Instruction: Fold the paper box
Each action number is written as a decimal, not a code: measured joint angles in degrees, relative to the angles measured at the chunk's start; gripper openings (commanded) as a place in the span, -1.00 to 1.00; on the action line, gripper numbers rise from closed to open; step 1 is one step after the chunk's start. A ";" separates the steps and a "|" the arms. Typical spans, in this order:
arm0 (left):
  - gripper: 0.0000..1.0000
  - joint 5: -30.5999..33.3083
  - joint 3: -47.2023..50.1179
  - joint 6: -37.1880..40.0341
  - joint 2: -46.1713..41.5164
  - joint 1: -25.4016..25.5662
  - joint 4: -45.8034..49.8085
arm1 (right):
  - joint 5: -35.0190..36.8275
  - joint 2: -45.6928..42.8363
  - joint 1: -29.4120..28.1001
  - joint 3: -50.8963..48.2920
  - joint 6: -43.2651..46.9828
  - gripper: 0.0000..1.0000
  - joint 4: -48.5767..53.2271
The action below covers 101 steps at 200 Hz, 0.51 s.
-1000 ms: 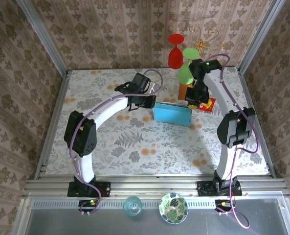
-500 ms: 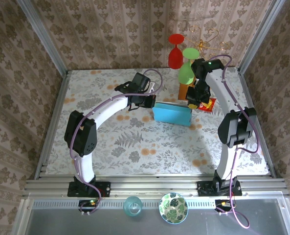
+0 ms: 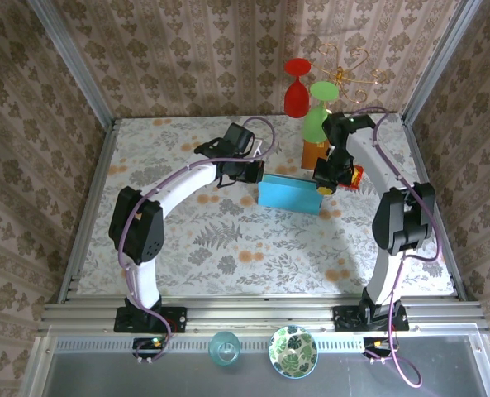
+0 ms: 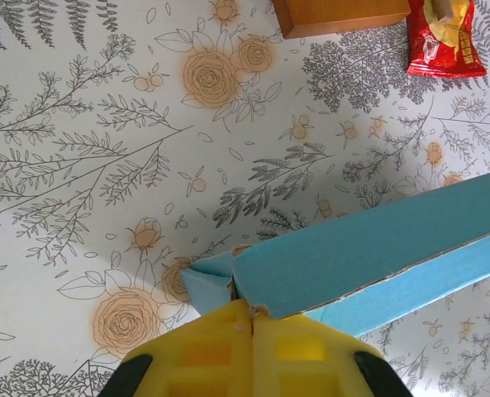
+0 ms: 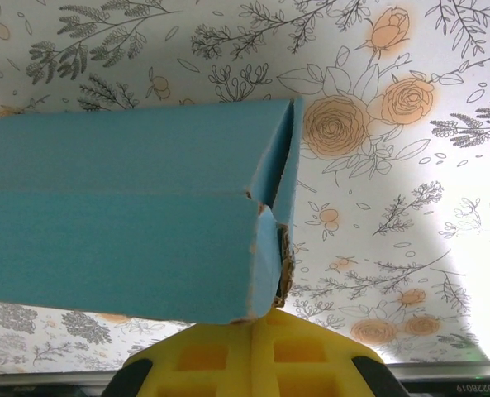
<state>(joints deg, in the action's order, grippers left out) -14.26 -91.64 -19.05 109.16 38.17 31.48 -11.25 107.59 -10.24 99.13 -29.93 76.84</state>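
On the left, the left pincer [image 4: 251,324] is fully closed. Its yellow tips press against the left end corner of the paper box [image 3: 290,195]; I cannot tell if a thin edge of card is nipped between them. The box lies toward the far side of the table [image 3: 187,248], with its long side across, near an orange block [image 3: 315,152]. On the right, the right pincer [image 5: 257,324] is closed as well and meets the lower corner of the right end flap [image 5: 286,165], which stands a little ajar.

The step seems to be tucking in the end flaps. It is better to push both ends inward evenly and slowly along the creases, so that the box does not slide or buckle.

The card is thin, matte and sky-blue, with pale, frayed cut edges. The shape is long, low and rectangular. The table surface is smooth, printed with flowers and ferns.
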 measured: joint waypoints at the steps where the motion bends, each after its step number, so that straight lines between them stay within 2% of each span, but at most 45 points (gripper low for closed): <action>1: -0.98 -0.04 0.00 -0.02 0.02 0.00 0.00 | 0.00 -0.09 0.00 -0.13 0.02 -1.00 -0.11; 52: -0.99 -0.26 0.66 -0.68 0.00 0.00 -1.33 | -0.39 -4.68 -0.24 -5.92 0.85 -1.00 -5.14; 77: -1.00 -0.26 1.14 -0.70 0.00 0.00 -2.34 | -0.55 -6.25 -0.28 -6.03 0.85 -0.53 -6.88; 101: -1.00 -0.13 1.49 -0.70 -0.02 0.00 -3.04 | -2.08 -9.18 -0.11 -6.01 -1.18 -0.35 -8.48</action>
<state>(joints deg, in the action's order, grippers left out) -14.39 -90.15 -19.75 109.14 38.17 28.45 -13.32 98.41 -10.35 93.12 -31.11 68.36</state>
